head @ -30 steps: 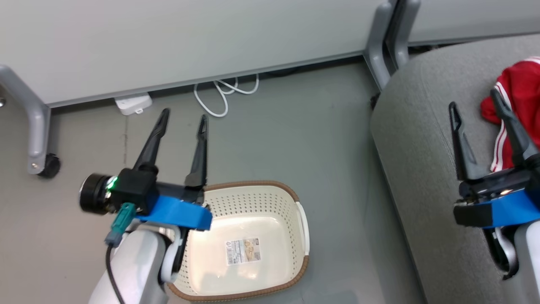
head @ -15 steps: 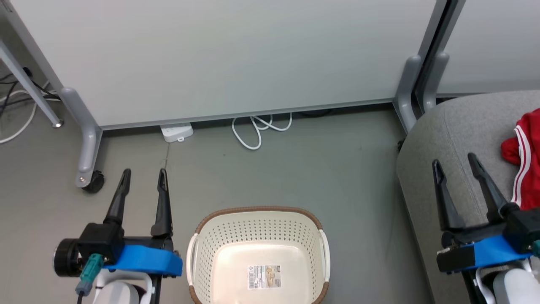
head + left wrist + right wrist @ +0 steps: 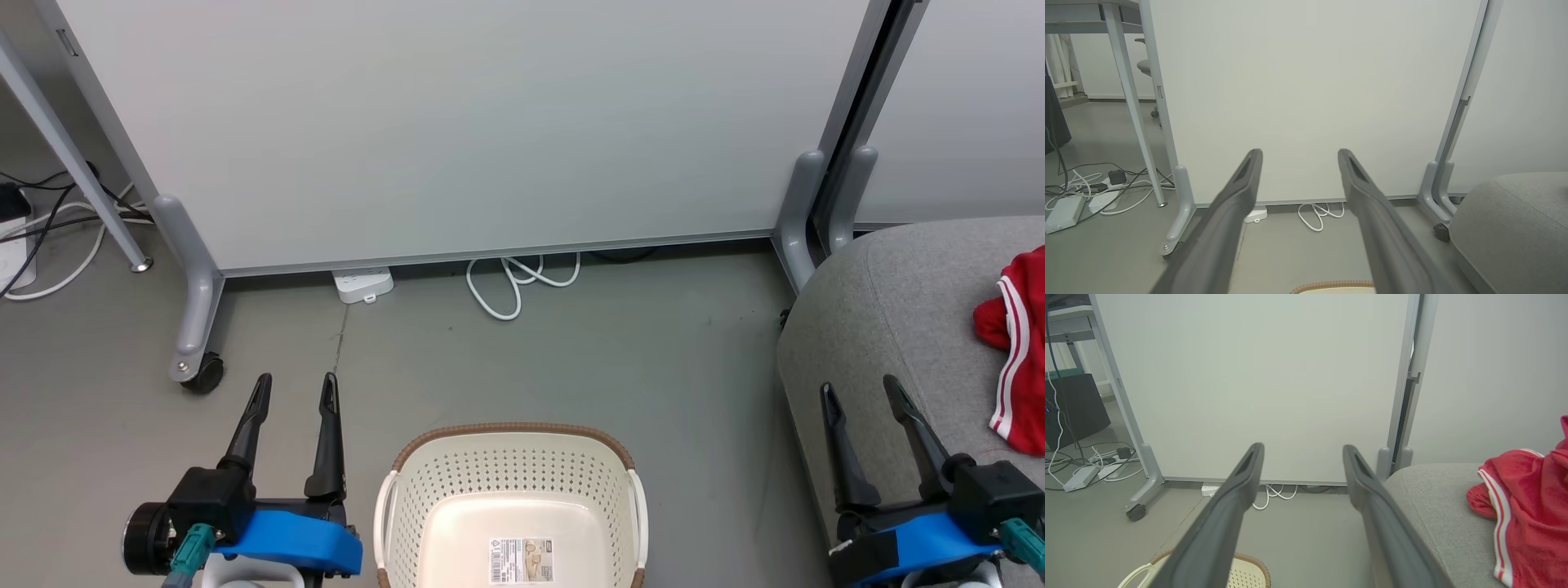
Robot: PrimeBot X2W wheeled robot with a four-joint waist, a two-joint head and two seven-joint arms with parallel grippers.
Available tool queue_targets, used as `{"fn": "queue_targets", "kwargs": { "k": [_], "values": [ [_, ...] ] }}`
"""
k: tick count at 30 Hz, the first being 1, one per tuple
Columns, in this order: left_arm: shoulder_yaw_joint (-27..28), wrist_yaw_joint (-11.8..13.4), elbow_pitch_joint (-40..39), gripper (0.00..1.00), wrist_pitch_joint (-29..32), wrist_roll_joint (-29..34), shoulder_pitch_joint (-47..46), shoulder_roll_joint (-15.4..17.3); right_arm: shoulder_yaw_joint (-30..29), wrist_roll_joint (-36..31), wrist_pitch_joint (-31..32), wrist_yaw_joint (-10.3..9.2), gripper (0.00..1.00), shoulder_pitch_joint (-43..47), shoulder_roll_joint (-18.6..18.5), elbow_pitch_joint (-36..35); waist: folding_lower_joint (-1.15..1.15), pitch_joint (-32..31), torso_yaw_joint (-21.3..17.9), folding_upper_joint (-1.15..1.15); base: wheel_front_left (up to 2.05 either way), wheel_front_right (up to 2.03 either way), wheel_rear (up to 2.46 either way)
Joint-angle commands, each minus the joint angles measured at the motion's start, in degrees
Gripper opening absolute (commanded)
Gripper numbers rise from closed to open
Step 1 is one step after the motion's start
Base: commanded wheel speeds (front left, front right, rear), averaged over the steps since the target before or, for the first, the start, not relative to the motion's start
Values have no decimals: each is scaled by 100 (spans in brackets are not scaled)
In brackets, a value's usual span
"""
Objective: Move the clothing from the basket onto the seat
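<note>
Mostly the camera has swung since a second ago, as the whole head view has shifted. Against the things, though, the arms have drawn back. The left gripper [image 3: 295, 380], earlier over the basket's left rim, now stands at lower left, beside the basket [image 3: 510, 429] and clear of it. The right gripper [image 3: 859, 384], earlier overlapping the clothing, now sits at lower right, short of it. Both have their fingers spread wide apart and hold nothing.

The clothing [image 3: 1016, 351] lies bunched on the seat [image 3: 890, 302] at the right edge of the frame. The basket stands on the floor [image 3: 653, 367] at bottom centre, with only its paper label [image 3: 522, 559] inside.

By my reading the transfer is done and the step in hand is the retreat to rest. The next move calls for little: keep both arms clear, and perhaps check that the garment rests fully on the cushion, since the head view crops it at the right edge.

The right wrist view gives more of the red fabric, with its white stripe trim draped over the cushion at right, and a corner of the basket at the bottom. The left wrist view has no garment. It adds a desk leg [image 3: 1126, 102] and loose cables [image 3: 1086, 192] at left, with a sliver of the basket rim at the bottom edge. The head view alone looks into the empty basket.
</note>
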Motion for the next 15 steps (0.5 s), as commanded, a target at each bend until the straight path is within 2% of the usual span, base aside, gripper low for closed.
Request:
{"fn": "queue_targets", "kwargs": {
  "k": [1, 15],
  "values": [
    [-7, -24, 17, 100, -14, 24, 59, -9, -8, 22, -3, 1, 100, 113, 28, 30, 1, -10, 4, -1, 0, 0, 0],
    [34, -75, 186, 100, -14, 53, 78, -41, -65, 59, -3, 1, 100, 129, 104, 155, 1, -71, 11, -1, 0, 0, 0]
  ]
}}
